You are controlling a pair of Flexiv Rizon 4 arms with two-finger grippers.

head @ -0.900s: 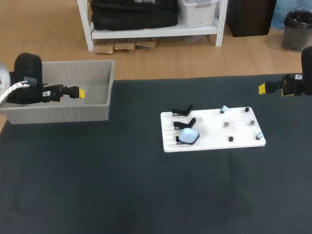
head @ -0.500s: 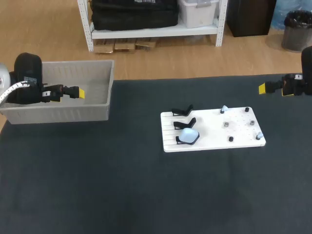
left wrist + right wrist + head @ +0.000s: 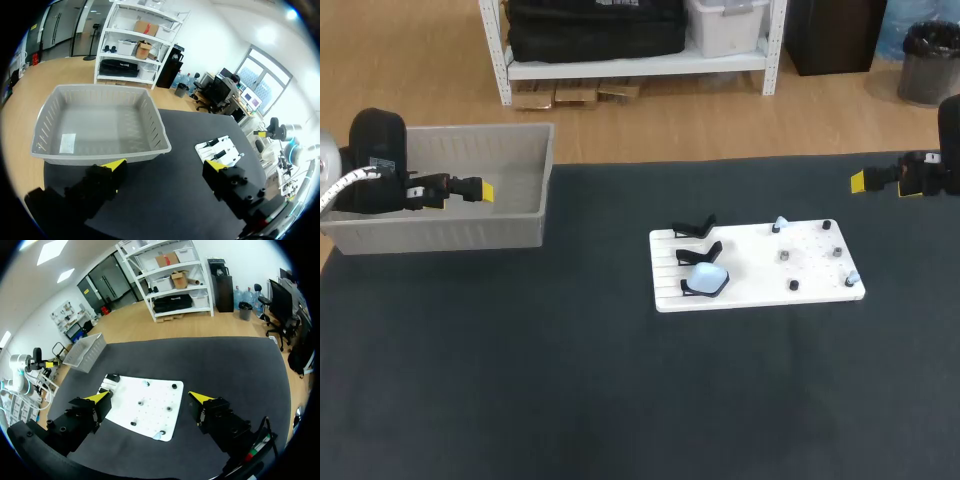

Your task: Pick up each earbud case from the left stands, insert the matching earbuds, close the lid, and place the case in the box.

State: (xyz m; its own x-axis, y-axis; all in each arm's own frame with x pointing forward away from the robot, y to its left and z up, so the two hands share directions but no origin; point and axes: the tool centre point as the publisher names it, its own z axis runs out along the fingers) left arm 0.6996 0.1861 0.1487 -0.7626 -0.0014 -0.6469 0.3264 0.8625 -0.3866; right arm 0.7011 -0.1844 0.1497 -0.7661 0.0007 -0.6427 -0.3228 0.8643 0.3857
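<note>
A white board (image 3: pixel 760 252) lies right of the table's middle. Three black stands rise at its left end: the rear two are bare, and the front one carries a pale blue earbud case (image 3: pixel 706 280). Two pale blue earbuds sit on pegs, one at the board's back edge (image 3: pixel 780 223), one at its right front corner (image 3: pixel 853 277). My left gripper (image 3: pixel 483 190) hangs open over the grey box (image 3: pixel 450 233), nothing between its fingers (image 3: pixel 163 166). At the far right, my right gripper (image 3: pixel 858 181) stands open and empty (image 3: pixel 150 398), looking down on the board (image 3: pixel 130 410).
Several small dark pegs (image 3: pixel 785 256) dot the board's right half. The grey box (image 3: pixel 100 154) sits at the table's back left corner with only a paper label inside. Dark cloth covers the table (image 3: pixel 570 380).
</note>
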